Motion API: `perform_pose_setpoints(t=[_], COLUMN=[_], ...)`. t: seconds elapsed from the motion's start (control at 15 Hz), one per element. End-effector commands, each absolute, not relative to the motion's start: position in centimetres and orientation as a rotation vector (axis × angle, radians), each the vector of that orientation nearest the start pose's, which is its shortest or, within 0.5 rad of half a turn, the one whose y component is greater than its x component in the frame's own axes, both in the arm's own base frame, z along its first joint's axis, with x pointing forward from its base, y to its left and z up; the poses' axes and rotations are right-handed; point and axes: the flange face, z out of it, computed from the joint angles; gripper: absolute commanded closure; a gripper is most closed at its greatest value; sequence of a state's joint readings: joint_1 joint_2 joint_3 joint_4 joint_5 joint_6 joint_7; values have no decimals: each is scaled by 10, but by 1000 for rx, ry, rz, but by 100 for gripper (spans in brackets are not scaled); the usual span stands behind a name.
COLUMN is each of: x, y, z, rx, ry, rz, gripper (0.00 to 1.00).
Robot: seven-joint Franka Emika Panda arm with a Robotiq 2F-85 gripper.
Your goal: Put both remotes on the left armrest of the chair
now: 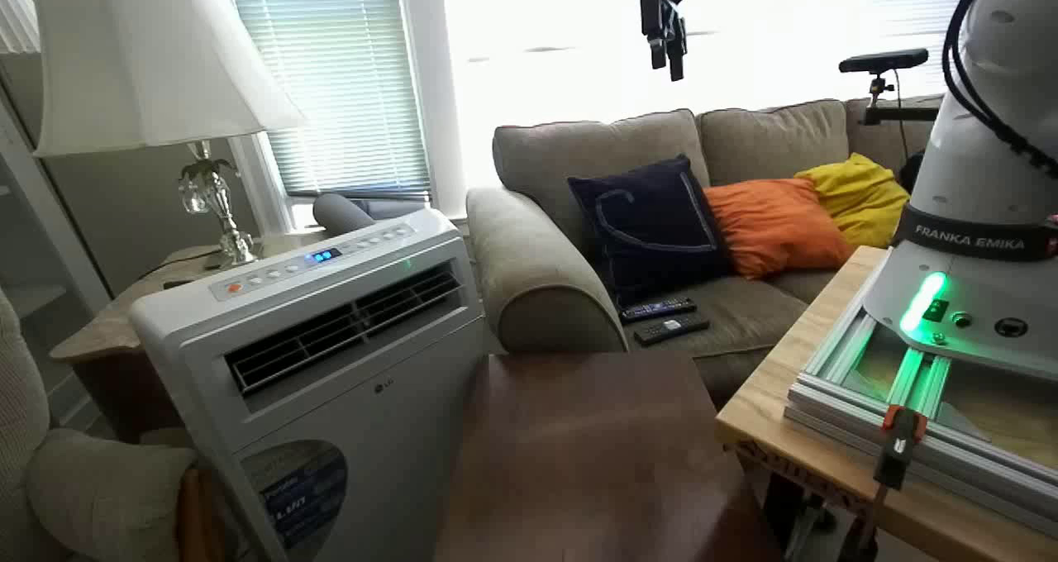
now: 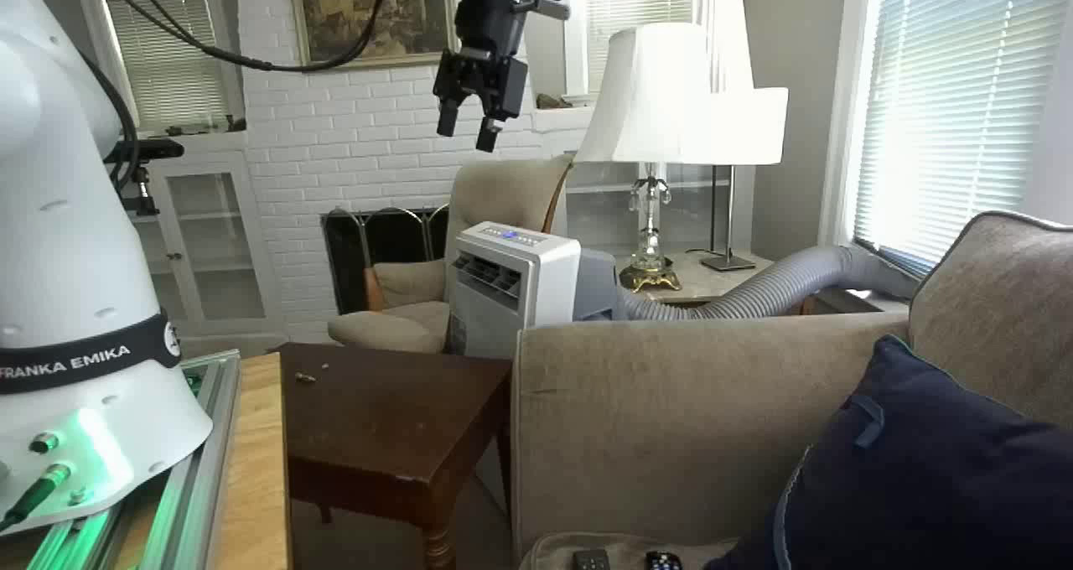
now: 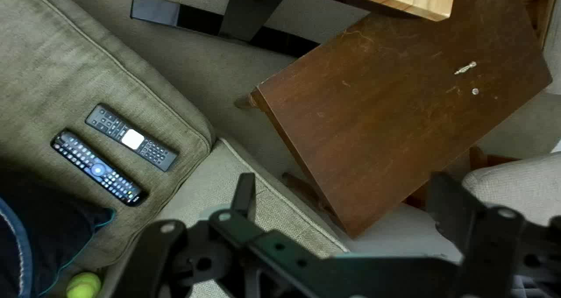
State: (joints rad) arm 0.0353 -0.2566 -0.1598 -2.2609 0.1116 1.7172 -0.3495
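in an exterior view the bottom edge cuts both remotes (image 2: 592,561), and the cushion (image 2: 930,469) runs out at lower right. in the wrist view the gripper (image 3: 346,201) blurs along the bottom, and a ball (image 3: 83,285) is cut at lower left.

Daylight floods from the window (image 1: 537,78), burnt out to flat white in an exterior view, leaving the fingers (image 1: 676,62) dark against it and the front of the armrest (image 1: 566,318) in shade. A green strip (image 1: 923,302) throws its glow over the metal rails (image 1: 907,376). In an exterior view the blinds (image 2: 956,117) are bright, yet their slats stay legible. The wrist view is dimmer: fingers blurred, remotes (image 3: 98,170) fairly crisp, navy cushion (image 3: 48,232) sunk almost to black.
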Motion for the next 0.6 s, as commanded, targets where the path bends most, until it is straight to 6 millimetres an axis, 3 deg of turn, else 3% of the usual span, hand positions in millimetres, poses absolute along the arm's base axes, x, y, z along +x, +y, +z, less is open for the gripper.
perform_pose_setpoints(t=[0.0,0.33,0.53], x=[435,435,439], y=[-46,-46,-42], z=[445,445,443], rx=[-2893,-2893,-2920], ry=[-295,-295,-529], rz=[365,365,223], gripper=[0,0,0])
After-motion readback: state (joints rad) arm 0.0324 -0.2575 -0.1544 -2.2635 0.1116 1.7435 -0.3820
